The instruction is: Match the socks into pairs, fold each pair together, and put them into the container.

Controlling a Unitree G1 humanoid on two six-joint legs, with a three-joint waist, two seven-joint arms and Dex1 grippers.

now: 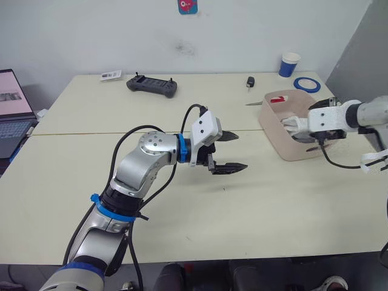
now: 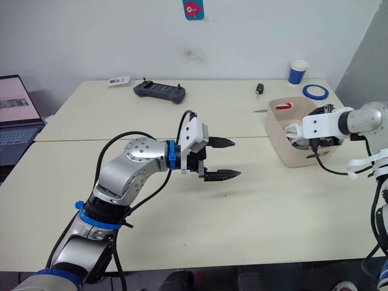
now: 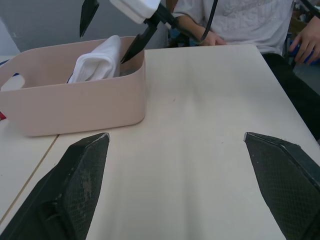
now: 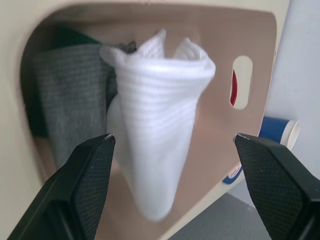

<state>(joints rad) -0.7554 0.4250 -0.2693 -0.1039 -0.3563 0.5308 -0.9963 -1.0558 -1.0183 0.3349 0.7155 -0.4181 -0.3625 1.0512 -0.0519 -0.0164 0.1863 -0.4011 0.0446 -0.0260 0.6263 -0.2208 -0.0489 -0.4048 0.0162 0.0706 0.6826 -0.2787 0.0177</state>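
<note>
The pale pink container (image 1: 274, 134) stands at the right of the table. A folded white pair of socks (image 4: 160, 115) lies in it, leaning against a grey pair (image 4: 70, 110), with dark green fabric (image 4: 70, 37) behind. My right gripper (image 4: 173, 137) hovers over the container, open, its fingers wide on either side of the white pair and not touching it. My left gripper (image 1: 235, 151) is open and empty above the table's middle, pointing toward the container (image 3: 75, 105).
A blue-and-white paper cup (image 1: 290, 63) and a blue tape roll (image 1: 307, 84) sit behind the container. A black controller (image 1: 151, 85) lies at the back, a laptop (image 1: 12, 109) at the far left. A seated person (image 3: 240, 20) is beyond the table's right end.
</note>
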